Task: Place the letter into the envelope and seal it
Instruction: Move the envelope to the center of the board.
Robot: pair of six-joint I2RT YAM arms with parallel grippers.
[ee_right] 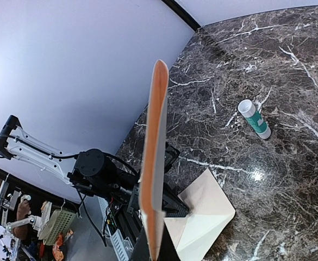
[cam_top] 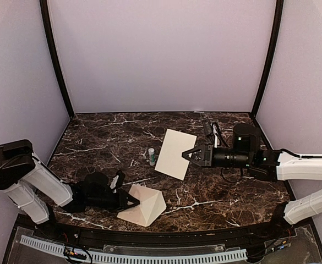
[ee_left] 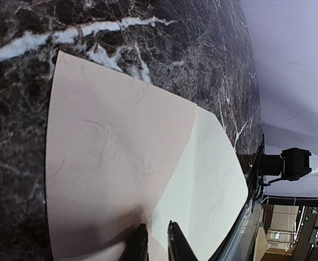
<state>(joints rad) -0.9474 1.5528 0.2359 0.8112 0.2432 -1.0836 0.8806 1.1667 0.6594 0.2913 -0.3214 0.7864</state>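
The cream envelope [cam_top: 147, 207] lies near the table's front edge, left of centre, one side raised like a tent. My left gripper [cam_top: 130, 201] is over its middle. In the left wrist view the fingers [ee_left: 157, 225] stand nearly together over the envelope [ee_left: 120, 163] paper. My right gripper [cam_top: 187, 155] is shut on the right edge of the letter [cam_top: 175, 154] and holds this pale sheet above the middle of the table. The right wrist view shows the letter [ee_right: 154, 163] edge-on, rising from the gripper [ee_right: 156, 253], with the envelope [ee_right: 207, 217] beyond it.
A small glue stick [cam_top: 151, 156] with a white cap and green label lies on the marble just left of the letter, also seen in the right wrist view as the glue stick [ee_right: 254, 118]. Dark cables [cam_top: 211, 131] sit at the back right. Lavender walls enclose the table.
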